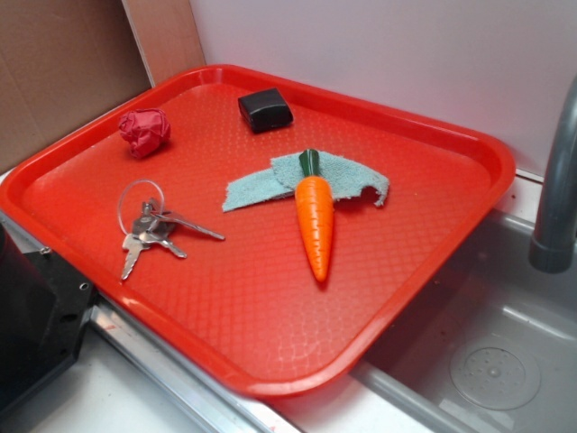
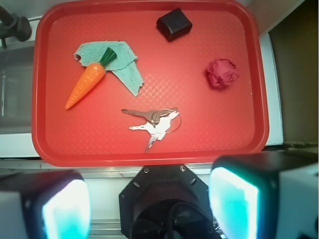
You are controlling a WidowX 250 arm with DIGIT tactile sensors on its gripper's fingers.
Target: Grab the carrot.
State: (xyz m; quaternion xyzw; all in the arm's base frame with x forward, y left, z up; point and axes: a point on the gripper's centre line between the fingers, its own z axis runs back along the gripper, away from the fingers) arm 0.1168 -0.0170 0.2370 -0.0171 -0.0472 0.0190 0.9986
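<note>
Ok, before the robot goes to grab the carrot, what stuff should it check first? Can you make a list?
1. Carrot in plain sight on the red tray, nothing on top of it: ok.
2. Gripper open wide enough, with its fingers far apart: ok.
3. Gripper lined up over the carrot: not ok; in the wrist view the carrot lies up and to the left, and the gripper is off the tray's edge.
4. Room around the carrot's body: ok; the keys and red paper ball lie apart from it.
5. Stem end free: not ok; it rests on the blue cloth scrap, so grab the orange part.
</note>
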